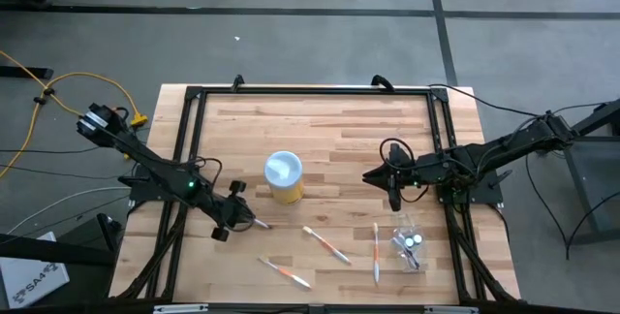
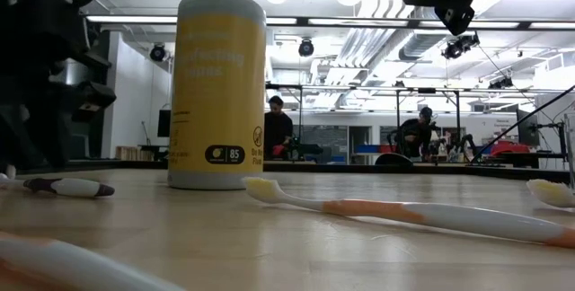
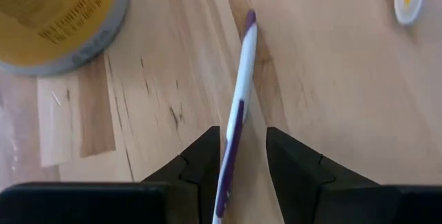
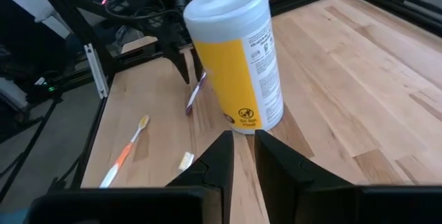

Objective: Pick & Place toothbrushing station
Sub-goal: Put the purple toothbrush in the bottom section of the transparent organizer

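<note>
Left fingers [image 3: 239,156] parted around purple toothbrush [image 3: 238,106], its bristle end cut off; right fingers [image 4: 238,156] nearly closed, empty

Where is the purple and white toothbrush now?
In the high view, the purple and white toothbrush lies on the table at the left pincer, left of the yellow canister.

A robotics lab: ceiling ducts [image 2: 386,44], other test rigs [image 2: 359,116] behind
</note>
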{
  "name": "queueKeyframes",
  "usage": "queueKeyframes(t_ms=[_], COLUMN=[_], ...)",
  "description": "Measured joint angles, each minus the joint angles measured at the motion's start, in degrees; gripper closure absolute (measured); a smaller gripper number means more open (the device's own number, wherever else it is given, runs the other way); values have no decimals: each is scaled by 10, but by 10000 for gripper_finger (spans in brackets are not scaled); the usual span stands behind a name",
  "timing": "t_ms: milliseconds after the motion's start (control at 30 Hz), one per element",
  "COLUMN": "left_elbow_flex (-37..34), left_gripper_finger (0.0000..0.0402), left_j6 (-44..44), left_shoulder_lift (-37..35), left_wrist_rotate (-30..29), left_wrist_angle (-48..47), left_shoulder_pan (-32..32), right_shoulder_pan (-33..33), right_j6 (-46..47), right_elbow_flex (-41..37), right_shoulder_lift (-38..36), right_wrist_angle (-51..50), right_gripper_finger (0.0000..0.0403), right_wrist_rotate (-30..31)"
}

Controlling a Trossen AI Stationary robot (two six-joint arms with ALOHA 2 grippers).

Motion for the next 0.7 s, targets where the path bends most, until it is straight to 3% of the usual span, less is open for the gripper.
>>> queueKeyframes(t_ms=[500, 700], left_elbow_flex=[0, 0], left_gripper_finger=[288, 288], left_j6=[4, 6], left_shoulder_lift=[26, 47], left_wrist_rotate=[3, 37], left_wrist_angle=[7, 13], left_shoulder_pan=[15, 44], right_shoulder_pan=[0, 0], right_j6=[2, 2], right_elbow_flex=[0, 0], right_shoulder_lift=[0, 0], right_wrist_angle=[3, 3], right_gripper_finger=[350, 350], right_wrist_rotate=[-3, -3])
